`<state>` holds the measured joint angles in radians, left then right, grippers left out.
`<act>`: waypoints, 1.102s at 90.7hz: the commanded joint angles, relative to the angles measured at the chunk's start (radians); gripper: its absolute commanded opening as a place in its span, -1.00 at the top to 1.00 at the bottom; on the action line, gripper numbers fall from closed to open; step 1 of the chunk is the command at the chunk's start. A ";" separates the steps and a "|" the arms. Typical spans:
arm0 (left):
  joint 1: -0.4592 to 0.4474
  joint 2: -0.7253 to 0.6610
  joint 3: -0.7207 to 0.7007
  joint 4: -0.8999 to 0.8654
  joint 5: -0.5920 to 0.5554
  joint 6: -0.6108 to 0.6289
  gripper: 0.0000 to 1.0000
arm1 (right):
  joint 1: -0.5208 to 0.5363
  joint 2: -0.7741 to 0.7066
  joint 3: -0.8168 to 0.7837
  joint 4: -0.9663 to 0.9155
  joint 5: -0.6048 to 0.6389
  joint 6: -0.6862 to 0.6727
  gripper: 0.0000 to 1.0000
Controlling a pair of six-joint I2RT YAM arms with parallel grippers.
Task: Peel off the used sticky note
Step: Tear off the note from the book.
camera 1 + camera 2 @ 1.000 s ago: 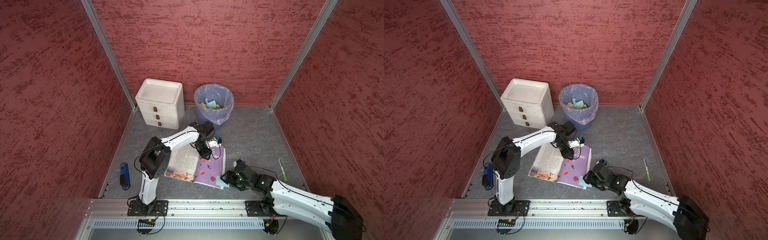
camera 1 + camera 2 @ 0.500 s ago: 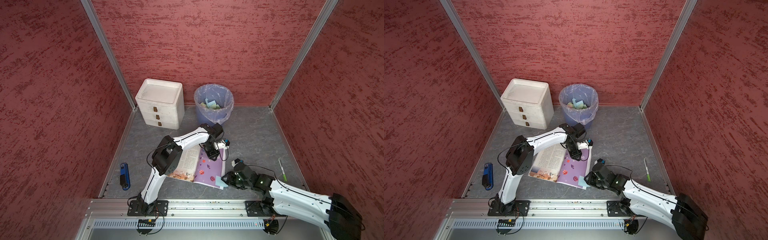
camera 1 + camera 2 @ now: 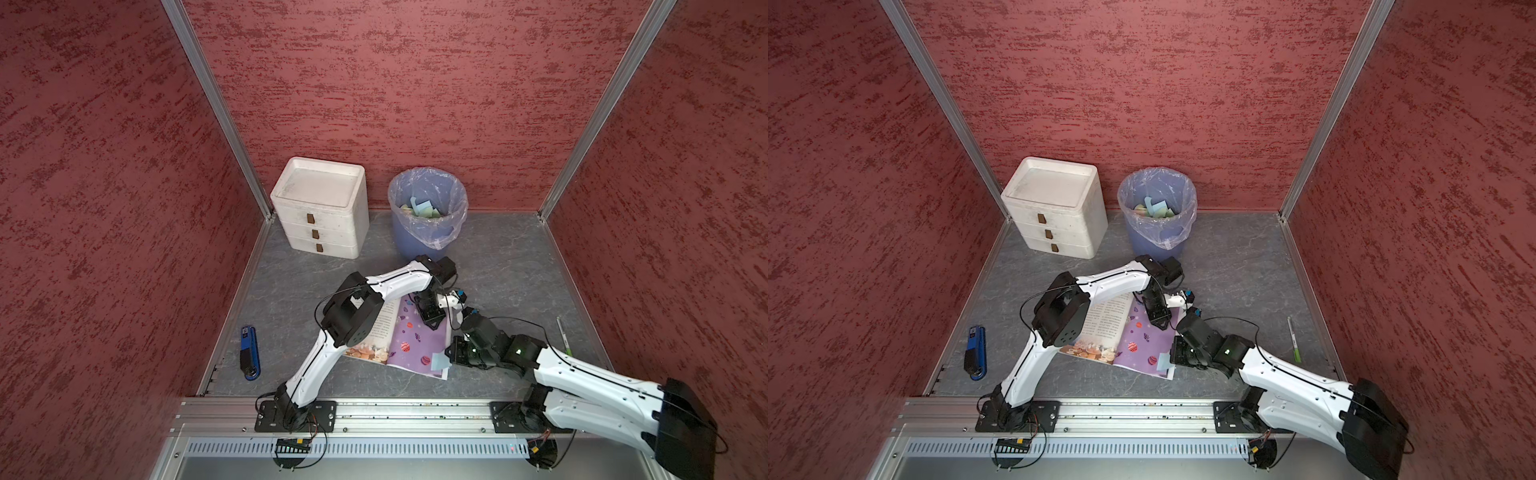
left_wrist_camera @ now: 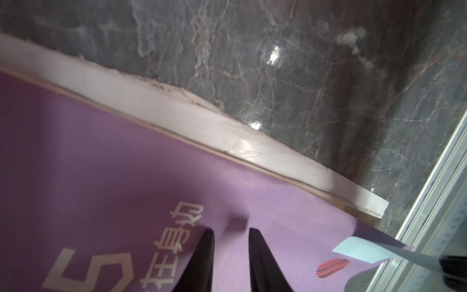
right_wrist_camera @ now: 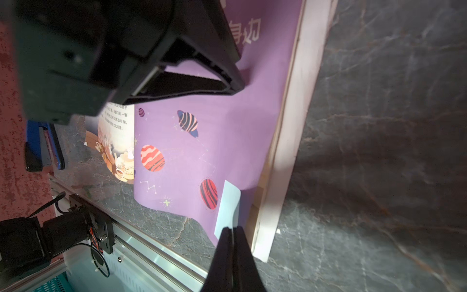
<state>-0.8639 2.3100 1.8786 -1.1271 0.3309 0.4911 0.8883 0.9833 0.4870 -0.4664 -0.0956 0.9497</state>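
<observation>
Top view: in both top views the sticky note (image 3: 440,360) is a small pale blue square. It sits on the purple page of the open book (image 3: 409,340), low and a bit right of the middle of the frame. The right gripper (image 3: 449,360) is at its edge. The left gripper (image 3: 433,325) points down onto the page higher up. The floor (image 3: 498,266) is grey like stone, with red walls (image 3: 415,83) around it. A bin (image 3: 428,232) with paper bits stands at the back, and a white drawer box (image 3: 320,216) stands left of it.

Right wrist view: the right gripper (image 5: 231,230) is pressed together, pinching the note's (image 5: 227,202) edge. The rest looks stuck to the page.

Left wrist view: the left gripper's fingers (image 4: 204,252) are a little apart, with nothing between them, and their tips are on the page.

I think the grab is made and the peel comes next. It needs a slow pull away while the book is held down, so the page does not rip.
</observation>
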 commanded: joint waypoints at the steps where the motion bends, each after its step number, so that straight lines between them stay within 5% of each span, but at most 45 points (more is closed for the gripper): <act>1: 0.002 0.030 0.021 -0.009 -0.010 0.019 0.47 | -0.001 0.004 0.051 -0.057 0.034 -0.078 1.00; 40: 0.015 0.045 0.025 -0.008 -0.007 0.011 0.49 | 0.050 -0.075 0.134 -0.119 0.039 -0.183 1.00; 100: 0.040 0.043 0.025 -0.003 -0.005 0.010 0.51 | 0.266 -0.025 0.187 -0.141 0.041 -0.223 1.00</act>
<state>-0.8341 2.3219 1.8912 -1.1358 0.3393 0.4950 1.1206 0.9550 0.6384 -0.5846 -0.0708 0.7456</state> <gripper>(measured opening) 0.248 0.059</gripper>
